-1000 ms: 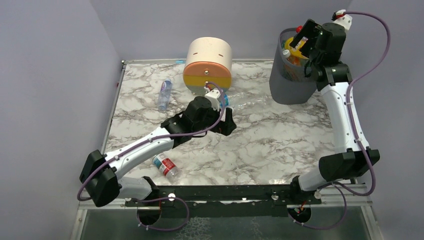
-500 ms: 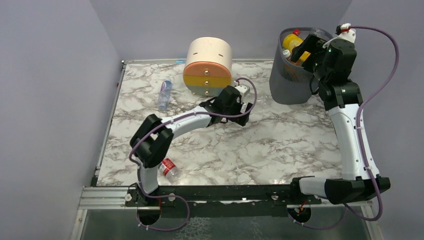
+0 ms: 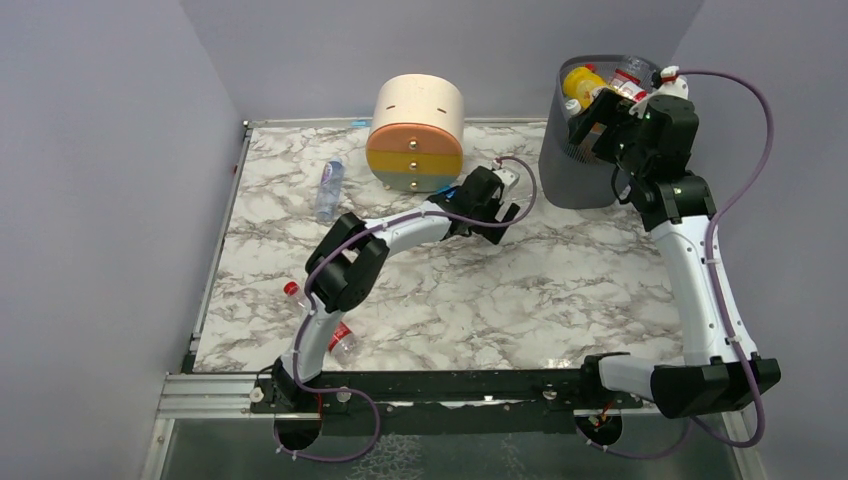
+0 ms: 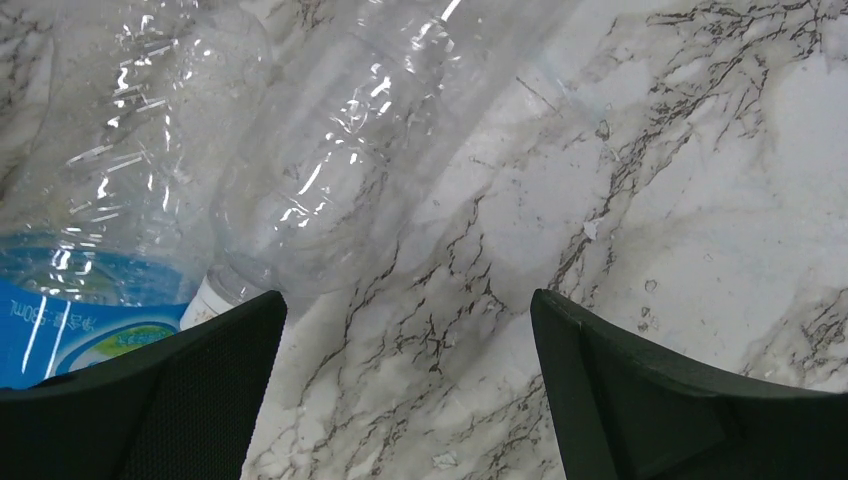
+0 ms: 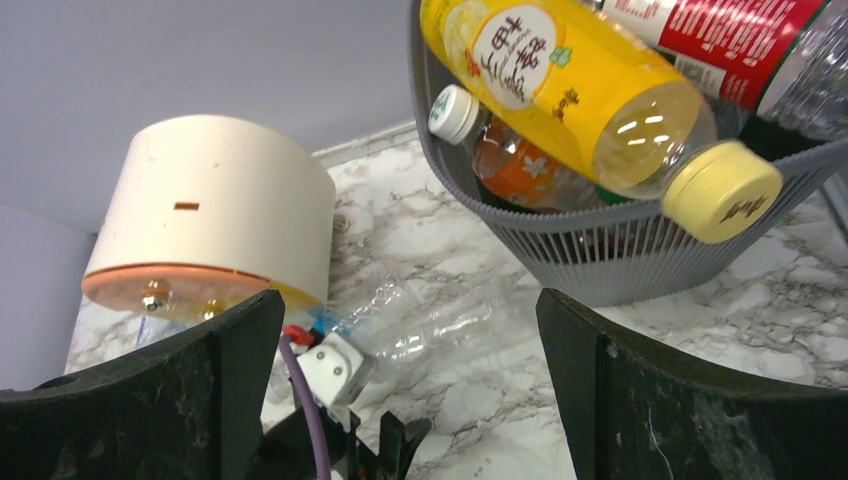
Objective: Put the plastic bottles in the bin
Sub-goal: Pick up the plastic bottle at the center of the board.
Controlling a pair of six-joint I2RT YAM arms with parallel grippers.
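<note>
The dark grey mesh bin (image 3: 575, 170) stands at the back right, holding a yellow bottle (image 3: 580, 80), a red-labelled bottle (image 3: 630, 78) and an orange bottle (image 5: 510, 160). My right gripper (image 3: 597, 125) is open and empty, just in front of the bin's rim (image 5: 560, 215). My left gripper (image 3: 500, 215) is open and empty, low over the table beside two clear bottles: one bare (image 4: 330, 170), one blue-labelled (image 4: 90, 310). The bare one also shows in the right wrist view (image 5: 440, 320). Neither lies between the jaws.
The round cream-orange-yellow drawer unit (image 3: 415, 135) stands at the back centre. A clear blue-labelled bottle (image 3: 328, 188) lies at the back left. A red-labelled bottle (image 3: 338, 335) with a red cap lies by the left arm's base.
My left arm has stretched right past the drawer unit towards the clear bottles. My right gripper has drawn back from over the bin, where a yellow bottle now lies on top.
</note>
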